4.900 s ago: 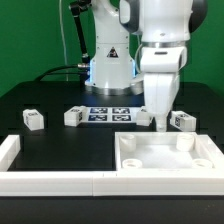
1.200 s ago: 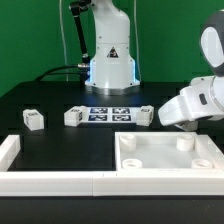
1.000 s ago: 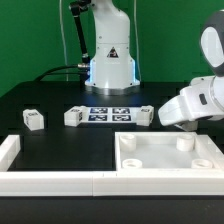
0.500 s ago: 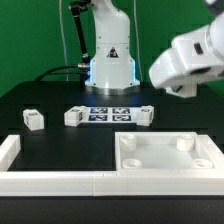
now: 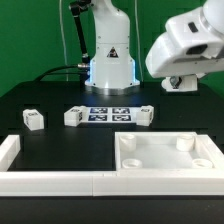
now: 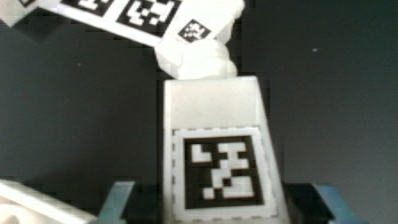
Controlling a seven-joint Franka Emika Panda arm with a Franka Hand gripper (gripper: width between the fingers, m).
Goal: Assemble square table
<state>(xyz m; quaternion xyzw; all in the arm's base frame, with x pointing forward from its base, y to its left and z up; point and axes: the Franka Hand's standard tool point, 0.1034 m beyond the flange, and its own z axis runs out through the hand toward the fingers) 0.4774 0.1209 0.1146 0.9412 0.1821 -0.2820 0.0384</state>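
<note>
- The gripper (image 5: 180,82) hangs high at the exterior view's right, well above everything on the table. Its jaws are closed on a white tagged leg (image 6: 217,130), with the fingers (image 6: 121,200) against its two long sides.
- The square tabletop (image 5: 165,160) lies sockets-up at the front right, just behind the white rail (image 5: 50,181).
- Bare black table (image 5: 60,145) lies open between the rail and the marker board (image 5: 108,113).
- The loose legs (image 5: 73,116) sit beside that board.
- A second ago the arm was low by the tabletop's far right corner. The leg that stood there is off the table.
</note>
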